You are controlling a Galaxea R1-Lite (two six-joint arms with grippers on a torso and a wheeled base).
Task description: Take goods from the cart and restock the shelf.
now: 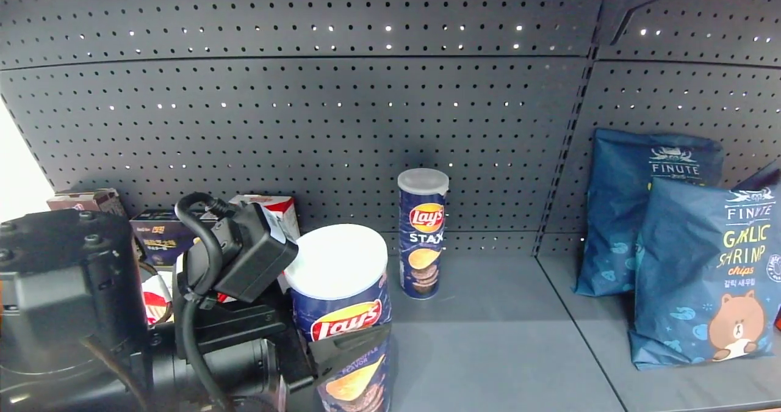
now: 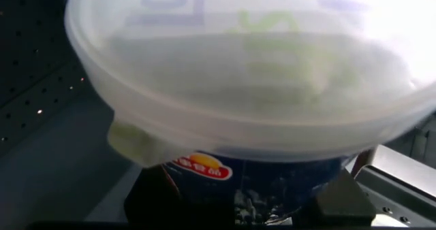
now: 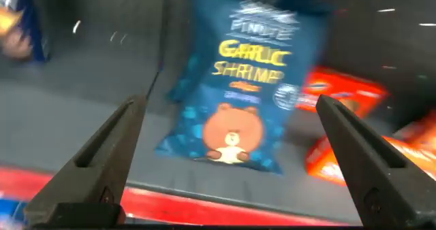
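My left gripper (image 1: 349,348) is shut on a dark blue chips can (image 1: 338,305) with a white lid, held upright at the shelf's front left. In the left wrist view the can's clear lid (image 2: 252,73) is very close, with a dark finger (image 2: 337,199) against the can body (image 2: 204,172). A second, matching can (image 1: 423,232) stands farther back on the grey shelf (image 1: 488,351), near the pegboard. My right gripper (image 3: 230,102) is open with nothing between its fingers, facing a blue garlic shrimp chips bag (image 3: 238,101) from a distance.
Two blue chips bags (image 1: 701,271) lean at the shelf's right. Small boxes (image 1: 165,232) stand at the back left behind my left arm. Orange packs (image 3: 344,124) lie beside the bag in the right wrist view. A red shelf edge (image 3: 225,206) runs below.
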